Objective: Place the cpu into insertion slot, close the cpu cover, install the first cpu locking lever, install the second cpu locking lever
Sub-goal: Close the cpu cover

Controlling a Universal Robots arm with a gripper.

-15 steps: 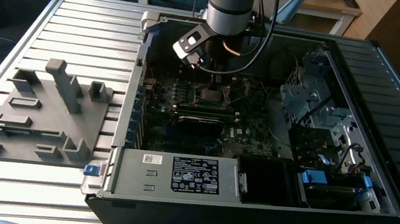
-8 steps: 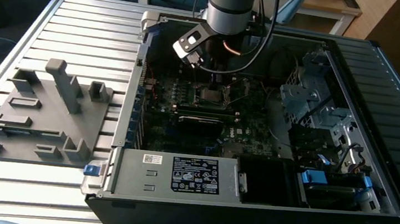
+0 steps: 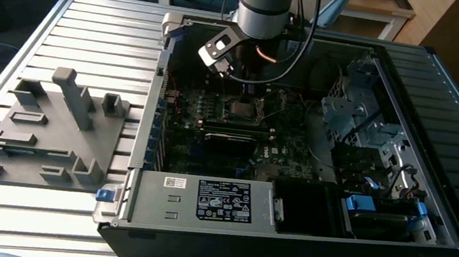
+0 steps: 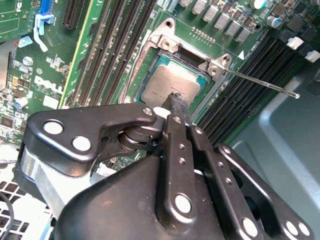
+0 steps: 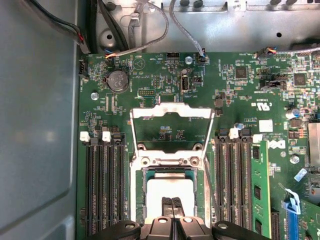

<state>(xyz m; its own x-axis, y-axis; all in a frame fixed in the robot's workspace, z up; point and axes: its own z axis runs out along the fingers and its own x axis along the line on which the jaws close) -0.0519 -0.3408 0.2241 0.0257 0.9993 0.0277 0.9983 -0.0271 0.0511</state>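
— Slotted aluminium table (image 3: 94,31), from the look of it. What stands on it?

— A grey fixture plate (image 3: 49,141) on the exterior view's left, and beside it an open computer case (image 3: 285,253) lying on its side with the motherboard (image 3: 210,146) facing up. The arm (image 3: 264,4) reaches down into the case over the middle of the board.

— Where is the cpu?

— In both wrist views the cpu (image 4: 167,85) (image 5: 157,197) lies flat inside the insertion slot (image 5: 141,197), silver top up, with black memory slots (image 5: 102,185) on either side.

— And the gripper?

— The gripper (image 4: 176,99) (image 5: 172,200) has its two narrow fingers pressed together with no gap, and nothing is held between them. The tips are at the top face of the cpu, near one edge. Whether they actually press on it, I cannot tell.

— Is the cpu cover down?

— No. In the first wrist view the cpu cover (image 5: 170,111) is swung open, away from the socket, with bare green board visible through its square opening.

— The levers?

— In the second wrist view one locking lever (image 4: 260,82), a thin metal rod, sticks out unlatched from the socket's corner across the memory slots.
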